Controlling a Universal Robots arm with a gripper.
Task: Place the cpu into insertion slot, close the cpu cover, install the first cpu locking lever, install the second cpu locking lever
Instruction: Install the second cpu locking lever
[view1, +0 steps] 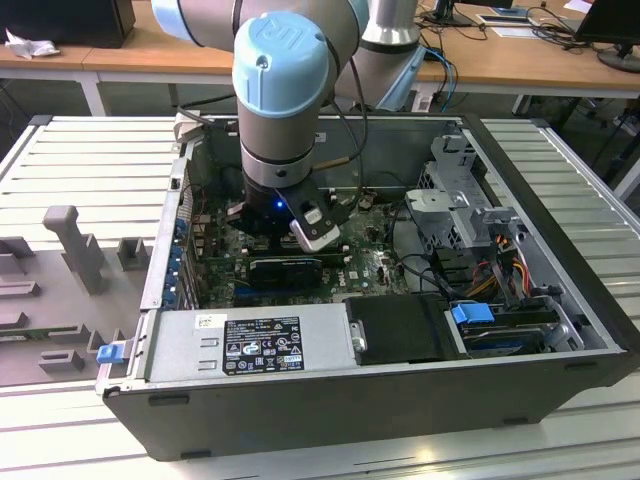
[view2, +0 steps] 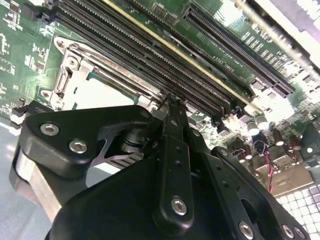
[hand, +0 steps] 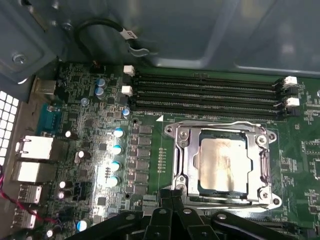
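Silvery-beige cpu (hand: 222, 165) sits in insertion slot (hand: 186, 165), cpu cover (hand: 220, 127) closed; gripper (hand: 172, 196), fingers together, empty, just beside socket's near edge.

Materials and finishes. The cpu (hand: 223, 161) at lower right of the first wrist view has a pale, dull metal face with a brushed, slightly smeared sheen. The cpu cover (hand: 181, 159) framing it is bare grey metal, smooth and bright at its edges. The circuit board (hand: 150, 145) is glossy green; the memory slots (hand: 205, 95) are matt black plastic with white plastic clips. In both wrist views the gripper (view2: 167, 107) is matt black metal with shiny screw heads. In the exterior view, the case (view1: 330, 420) is dark painted sheet metal, the arm joint cap (view1: 282, 62) smooth pale-blue plastic.
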